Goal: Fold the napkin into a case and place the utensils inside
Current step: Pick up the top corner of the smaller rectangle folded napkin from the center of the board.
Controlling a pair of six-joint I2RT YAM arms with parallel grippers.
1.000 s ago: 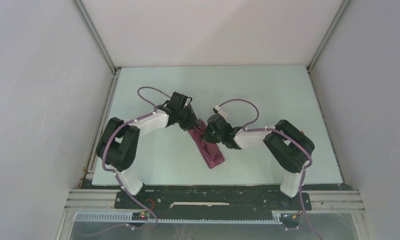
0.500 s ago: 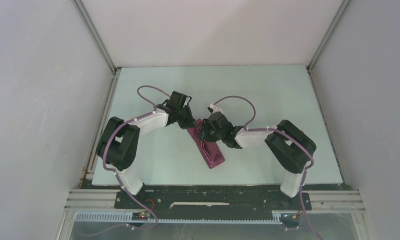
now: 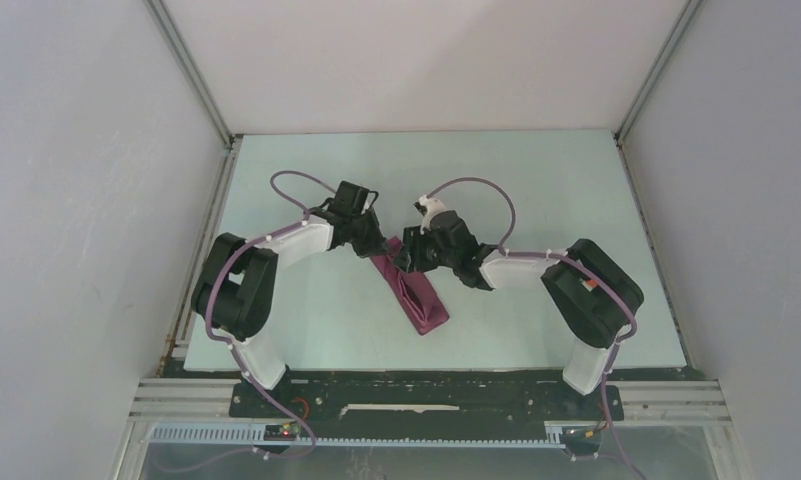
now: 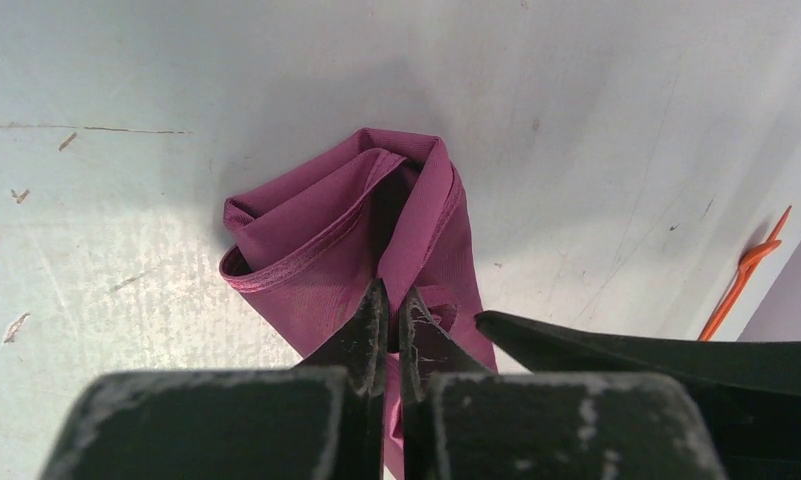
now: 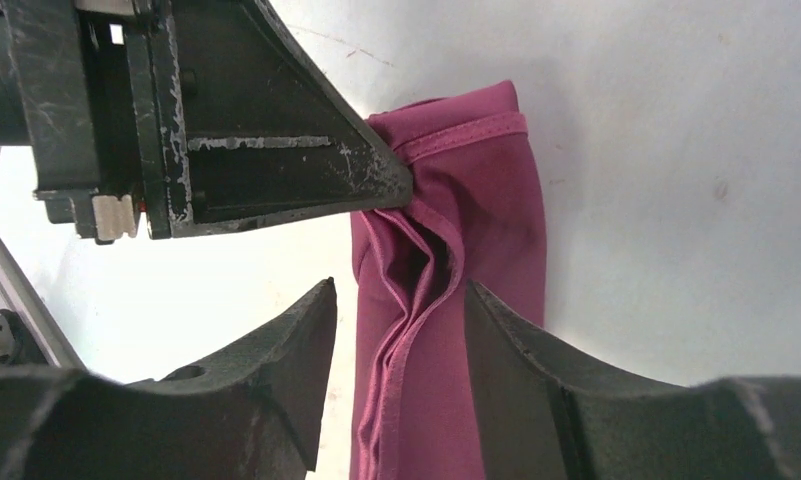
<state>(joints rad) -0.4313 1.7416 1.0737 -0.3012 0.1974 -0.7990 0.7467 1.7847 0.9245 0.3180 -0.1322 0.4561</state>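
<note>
Two pincers meet over the napkin (image 3: 422,303), which lies on the counter (image 3: 536,190) as a narrow folded strip running out from under their tips toward the arm bases. The left pincer (image 4: 388,302) is clenched on a raised fold at the end of the strip nearest it. In its own wrist view the jaws stand pressed together with maroon cloth caught between them, and the layers ahead of its tips gape into a loose mouth. The right pincer (image 5: 396,300) is released, just beside the left pincer's tips, with its jaws spread to either side of the strip's rumpled middle ridge. It grips nothing that I can make out. One orange utensil (image 4: 744,278) lies well off to the right of the left pincer, past the right pincer's finger (image 4: 596,350); the second I cannot find.

Folding looks nearly done, and the step in hand seems to be opening or tidying the case's mouth; no utensil shows inside. The next move probably calls for the left pincer to hold the top layer lifted while the right one presses the ridge flat or goes for the utensil, without dragging the strip out of its folds.
</note>
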